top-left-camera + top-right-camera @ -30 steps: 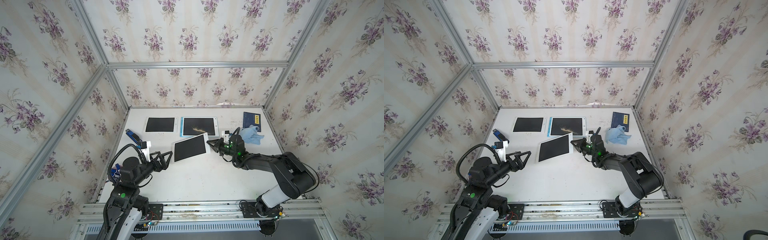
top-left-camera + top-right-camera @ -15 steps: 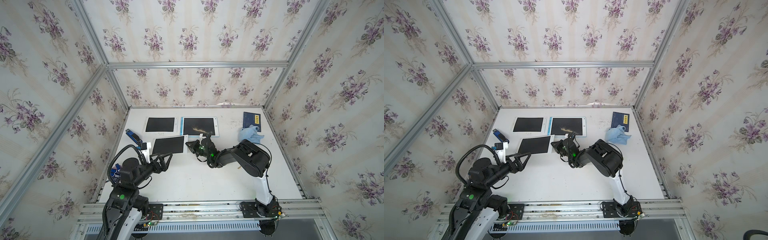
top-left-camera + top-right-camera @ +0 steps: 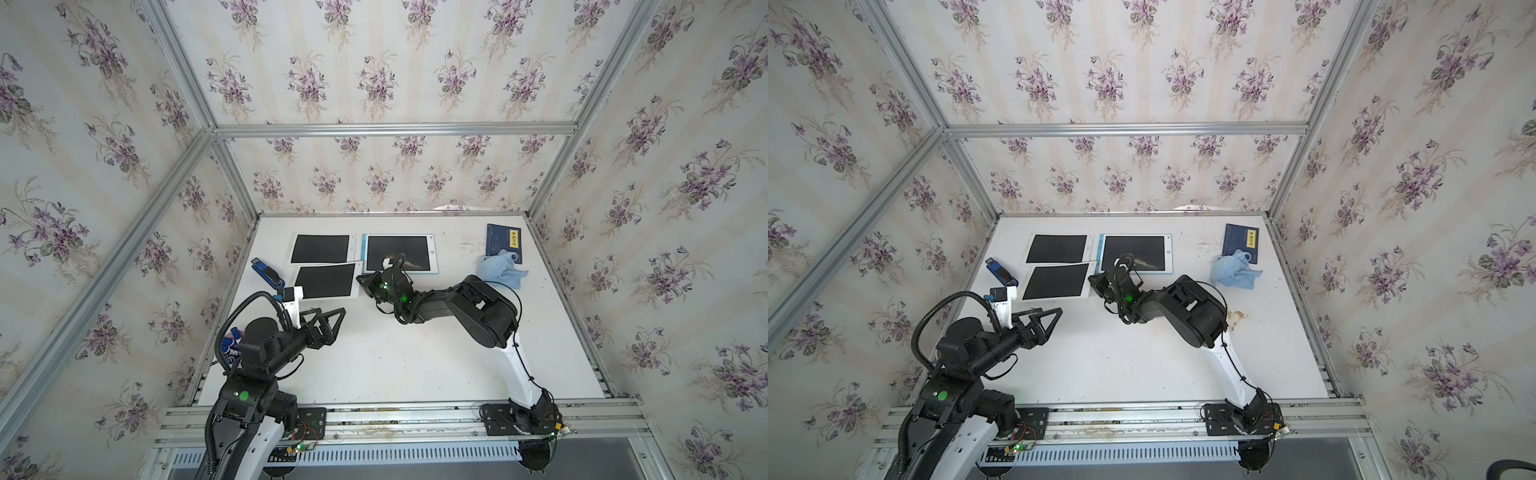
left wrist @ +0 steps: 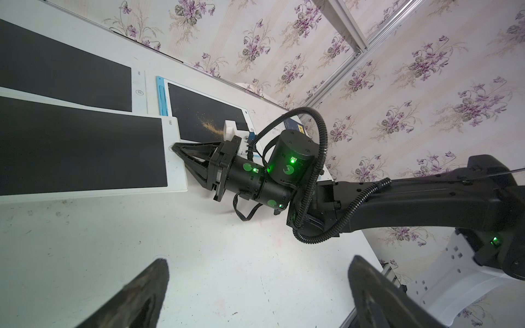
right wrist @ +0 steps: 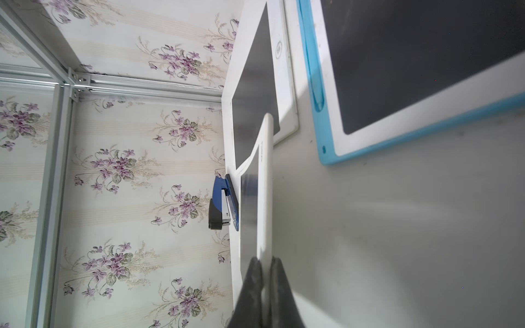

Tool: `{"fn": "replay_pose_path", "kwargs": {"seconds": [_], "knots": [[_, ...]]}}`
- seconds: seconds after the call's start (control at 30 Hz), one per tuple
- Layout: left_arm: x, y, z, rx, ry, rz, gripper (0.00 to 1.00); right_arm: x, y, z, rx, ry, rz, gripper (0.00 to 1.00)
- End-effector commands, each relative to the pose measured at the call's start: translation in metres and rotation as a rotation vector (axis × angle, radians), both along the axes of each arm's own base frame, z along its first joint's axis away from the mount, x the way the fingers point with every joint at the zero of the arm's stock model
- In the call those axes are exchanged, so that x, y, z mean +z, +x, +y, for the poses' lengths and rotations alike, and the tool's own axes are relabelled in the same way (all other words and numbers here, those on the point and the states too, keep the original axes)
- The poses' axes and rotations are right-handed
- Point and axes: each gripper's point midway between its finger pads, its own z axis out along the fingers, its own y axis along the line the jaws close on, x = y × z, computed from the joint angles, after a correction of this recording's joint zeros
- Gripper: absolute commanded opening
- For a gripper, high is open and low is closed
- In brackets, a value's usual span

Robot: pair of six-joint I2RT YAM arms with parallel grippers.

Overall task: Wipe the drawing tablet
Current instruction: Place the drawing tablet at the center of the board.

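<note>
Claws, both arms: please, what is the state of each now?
Left claw: open, empty.
Right claw: closed on the nearer white tablet, at its edge.

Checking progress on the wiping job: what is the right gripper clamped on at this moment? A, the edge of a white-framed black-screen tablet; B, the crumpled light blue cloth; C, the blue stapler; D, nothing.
A: the right gripper is shut on the rim of the white-framed black-screen tablet, plain in the right wrist view.
</note>
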Motion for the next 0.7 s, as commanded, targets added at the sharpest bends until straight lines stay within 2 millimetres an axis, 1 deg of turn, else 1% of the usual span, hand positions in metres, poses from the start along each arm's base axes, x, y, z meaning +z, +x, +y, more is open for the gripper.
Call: {"fn": "replay_pose_path", "kwargs": {"seconds": [0.0, 0.1, 0.2, 0.33, 0.43, 0.53, 0.57, 0.6, 0.67], "knots": [[0.0, 0.0, 0.001, 0.0, 0.019, -0.014, 1.0, -0.03, -0.012, -0.003, 0.038, -0.094, 0.063, 0.0], [0.0, 0.0, 0.002, 0.004, 0.023, -0.016, 1.0, -0.038, -0.018, -0.004, 0.054, -0.106, 0.083, 0.0], [0.0, 0.0, 0.003, 0.01, 0.027, -0.017, 1.0, -0.046, -0.029, -0.006, 0.07, -0.118, 0.103, 0.0], [-0.001, 0.001, 0.004, 0.015, 0.032, -0.018, 1.0, -0.056, -0.043, -0.006, 0.096, -0.134, 0.12, 0.08], [-0.001, 0.001, 0.004, 0.016, 0.033, -0.019, 1.0, -0.061, -0.049, -0.007, 0.106, -0.14, 0.134, 0.11], [-0.001, 0.001, 0.005, 0.02, 0.034, -0.017, 1.0, -0.065, -0.055, -0.008, 0.116, -0.151, 0.146, 0.24], [-0.001, 0.001, 0.005, 0.02, 0.034, -0.017, 1.0, -0.066, -0.057, -0.009, 0.115, -0.156, 0.147, 0.32], [-0.002, 0.001, 0.005, 0.022, 0.034, -0.016, 1.0, -0.066, -0.057, -0.011, 0.113, -0.162, 0.149, 0.37], [-0.002, 0.002, 0.005, 0.025, 0.03, -0.012, 1.0, -0.066, -0.058, -0.014, 0.107, -0.182, 0.15, 0.53]]}}
